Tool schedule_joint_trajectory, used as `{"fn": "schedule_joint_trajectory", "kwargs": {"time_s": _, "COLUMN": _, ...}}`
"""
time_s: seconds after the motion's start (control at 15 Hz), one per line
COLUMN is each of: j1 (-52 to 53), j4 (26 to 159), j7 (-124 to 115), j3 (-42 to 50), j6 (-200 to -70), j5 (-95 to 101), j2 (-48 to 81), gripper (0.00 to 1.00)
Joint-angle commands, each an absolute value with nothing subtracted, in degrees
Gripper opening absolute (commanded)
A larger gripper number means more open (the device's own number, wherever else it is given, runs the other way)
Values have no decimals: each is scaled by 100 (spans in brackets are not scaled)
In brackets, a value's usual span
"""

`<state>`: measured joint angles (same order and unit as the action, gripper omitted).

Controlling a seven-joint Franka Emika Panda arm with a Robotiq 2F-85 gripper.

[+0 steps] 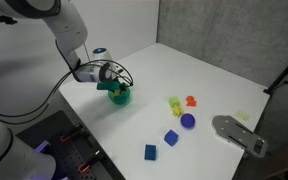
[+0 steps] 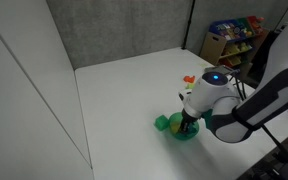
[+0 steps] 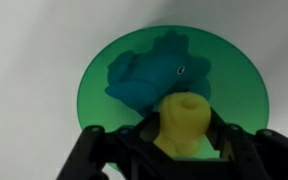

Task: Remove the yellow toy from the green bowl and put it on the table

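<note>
There was one large white square table (image 1: 199,70) and, on it, one small round bright green plastic bowl (image 1: 121,98). The wrist view showed one yellow rounded toy (image 3: 184,122) and one lumpy teal toy (image 3: 149,72). Seven small toys lay loose on the table: two dark blue blocks (image 1: 171,137) (image 1: 150,152), one purple round toy (image 1: 187,120), one orange toy (image 1: 191,100), one bright yellow-green piece (image 1: 174,102), one yellow toy and one green block. There was also one flat grey object (image 1: 239,135).

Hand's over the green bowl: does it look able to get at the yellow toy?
Likely yes: in the wrist view the yellow toy sits between the fingers of the hand, inside the green bowl; the teal toy lies beyond it, not in between. Grip contact unclear.
</note>
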<state>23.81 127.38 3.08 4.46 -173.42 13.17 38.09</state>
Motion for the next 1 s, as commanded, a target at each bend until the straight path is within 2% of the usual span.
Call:
{"fn": "schedule_joint_trajectory", "kwargs": {"time_s": 0.0, "j1": 1843, "j4": 12735, "j7": 518, "j3": 15, "j6": -16977, "j5": 1295, "j2": 3303, "gripper": 25}}
{"fn": "schedule_joint_trajectory", "kwargs": {"time_s": 0.33, "j1": 1161, "j4": 12689, "j7": 618, "j3": -395, "j6": -16695, "j5": 1171, "j2": 2812, "gripper": 25}}
{"fn": "schedule_joint_trajectory", "kwargs": {"time_s": 0.67, "j1": 1068, "j4": 12713, "j7": 391, "j3": 201, "j6": -16239, "j5": 1458, "j2": 2405, "gripper": 25}}
{"fn": "schedule_joint_trajectory", "kwargs": {"time_s": 0.73, "j1": 1073, "j4": 12723, "j7": 355, "j3": 360, "j6": -16073, "j5": 1539, "j2": 2322, "gripper": 46}}
{"fn": "schedule_joint_trajectory", "kwargs": {"time_s": 0.87, "j1": 1061, "j4": 12732, "j7": 264, "j3": 621, "j6": -15692, "j5": 1713, "j2": 2140, "gripper": 73}}
{"fn": "schedule_joint_trajectory", "kwargs": {"time_s": 0.93, "j1": 1023, "j4": 12726, "j7": 252, "j3": 685, "j6": -15498, "j5": 1774, "j2": 2052, "gripper": 74}}
